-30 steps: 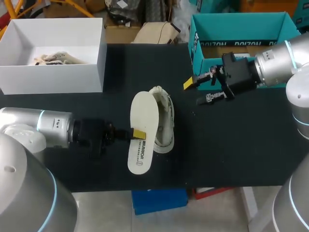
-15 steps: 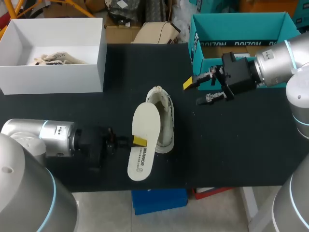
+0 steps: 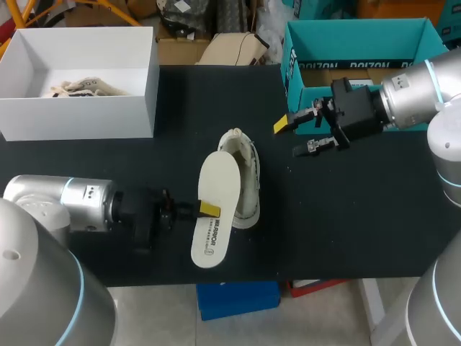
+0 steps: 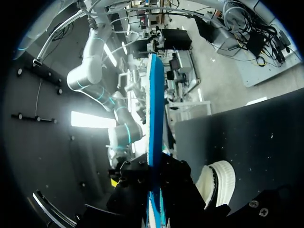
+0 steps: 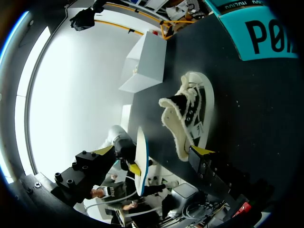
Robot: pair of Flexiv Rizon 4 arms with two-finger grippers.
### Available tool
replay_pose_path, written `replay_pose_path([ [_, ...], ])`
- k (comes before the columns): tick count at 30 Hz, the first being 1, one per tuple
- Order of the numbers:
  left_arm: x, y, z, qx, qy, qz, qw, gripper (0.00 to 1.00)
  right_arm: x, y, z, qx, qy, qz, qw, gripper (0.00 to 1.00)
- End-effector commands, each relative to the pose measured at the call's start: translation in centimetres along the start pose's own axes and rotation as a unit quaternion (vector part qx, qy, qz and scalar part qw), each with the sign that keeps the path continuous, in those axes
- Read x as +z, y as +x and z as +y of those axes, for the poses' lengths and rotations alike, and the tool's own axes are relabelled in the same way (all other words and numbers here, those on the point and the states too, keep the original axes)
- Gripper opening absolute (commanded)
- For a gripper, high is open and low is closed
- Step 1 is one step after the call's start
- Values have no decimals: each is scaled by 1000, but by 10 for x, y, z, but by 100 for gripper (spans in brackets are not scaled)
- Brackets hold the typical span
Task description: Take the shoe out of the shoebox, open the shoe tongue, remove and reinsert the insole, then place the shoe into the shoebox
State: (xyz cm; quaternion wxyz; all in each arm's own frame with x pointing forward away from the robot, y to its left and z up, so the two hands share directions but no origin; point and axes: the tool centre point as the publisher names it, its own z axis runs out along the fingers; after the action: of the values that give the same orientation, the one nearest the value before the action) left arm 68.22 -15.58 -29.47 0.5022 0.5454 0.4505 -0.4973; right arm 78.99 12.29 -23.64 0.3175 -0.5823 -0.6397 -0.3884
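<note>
A white insole (image 3: 215,209) is clamped at its edge in my left gripper (image 3: 207,210), which is shut on it low over the table's front middle. In the left wrist view the insole (image 4: 154,109) stands edge-on with a blue underside. The pale, fleece-lined shoe (image 3: 245,176) rests on the black table beside and partly under the insole. My right gripper (image 3: 294,137) hangs open over the table, right of the shoe, with nothing in it. The right wrist view has the shoe (image 5: 190,118) ahead of its spread fingers and the insole (image 5: 141,161) beyond. The teal shoebox (image 3: 360,43) stands at the back right.
An open white box (image 3: 148,79) holding the other shoe sits at the back left. The right arm's wrist hovers just in front of the teal shoebox. Bare black tabletop (image 3: 360,216) lies on the right.
My left gripper has drawn the insole slightly toward the table's front edge, uncovering more of the shoe. The right arm has stayed put.
</note>
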Motion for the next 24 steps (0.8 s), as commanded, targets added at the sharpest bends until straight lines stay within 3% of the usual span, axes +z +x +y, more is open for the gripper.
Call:
replay_pose_path([
  [1, 3, -2, -2, -26, 19, -18, 999, 0, 0, 0, 0, 0, 0, -1, 1000, 100],
  [5, 6, -1, -7, -52, 32, -11, 998, 0, -2, 0, -1, -1, -3, -4, 1000, 100],
  [11, 7, -1, -15, -70, 41, 20, 997, 0, -18, -2, -8, -18, -32, -60, 998, 100],
  [24, -4, 10, -32, -82, 31, 35, 996, 0, -51, -13, -47, -34, -123, -97, 987, 100],
])
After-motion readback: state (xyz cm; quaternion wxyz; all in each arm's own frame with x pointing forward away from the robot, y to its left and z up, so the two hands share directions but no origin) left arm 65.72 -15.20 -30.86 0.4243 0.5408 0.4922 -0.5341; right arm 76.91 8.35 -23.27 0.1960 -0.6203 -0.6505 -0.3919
